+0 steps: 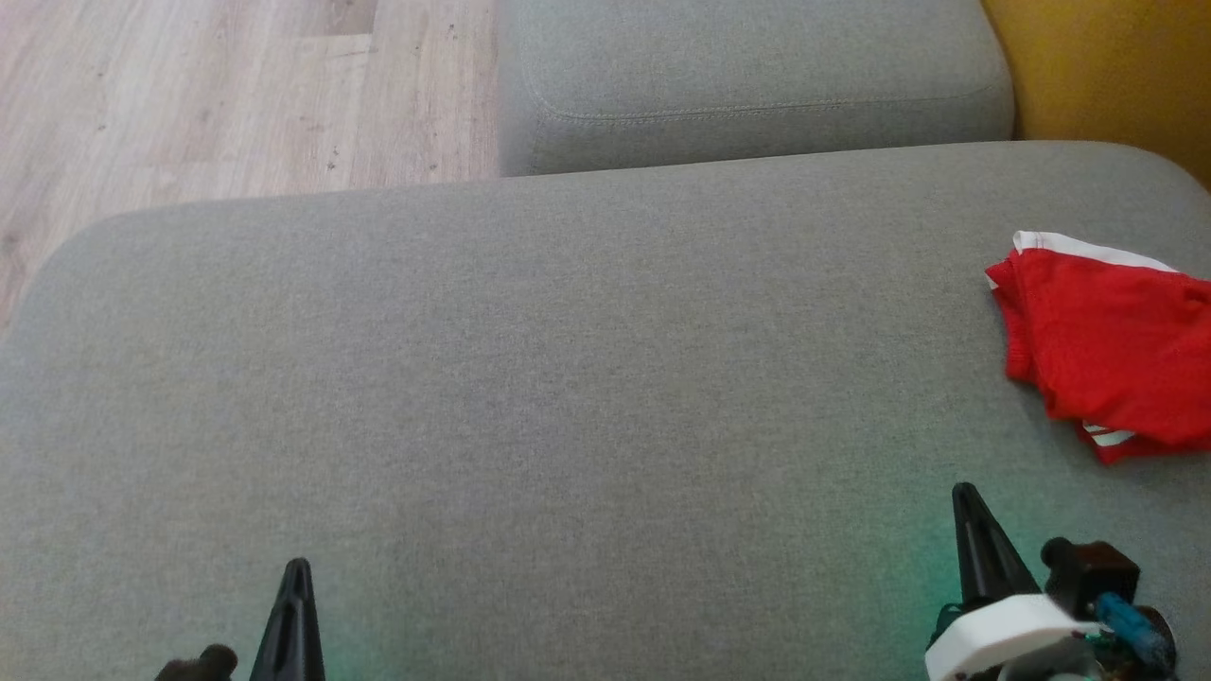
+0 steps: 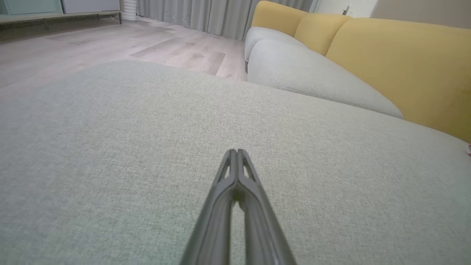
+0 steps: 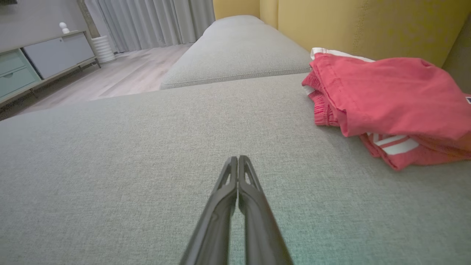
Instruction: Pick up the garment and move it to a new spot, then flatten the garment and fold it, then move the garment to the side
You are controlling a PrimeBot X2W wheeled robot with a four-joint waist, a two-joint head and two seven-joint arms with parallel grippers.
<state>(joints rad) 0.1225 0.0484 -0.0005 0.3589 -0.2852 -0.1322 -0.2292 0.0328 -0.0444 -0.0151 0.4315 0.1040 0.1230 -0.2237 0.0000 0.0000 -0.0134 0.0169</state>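
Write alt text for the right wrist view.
A loosely folded red fabric garment with white stripes lies at the right of a wide grey woven sofa cushion, in front of a yellow backrest. The right claw, shut and empty, hangs over bare cushion to its left.

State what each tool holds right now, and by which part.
Nothing is held. The left tool and right tool are both shut and empty over the grey fabric cushion; the red cloth garment with white stripes lies apart.

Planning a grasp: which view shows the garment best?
Right wrist view: the red garment lies close, folds and white stripes clear. The head view crops it at the right edge; the left wrist view gives at most a speck.
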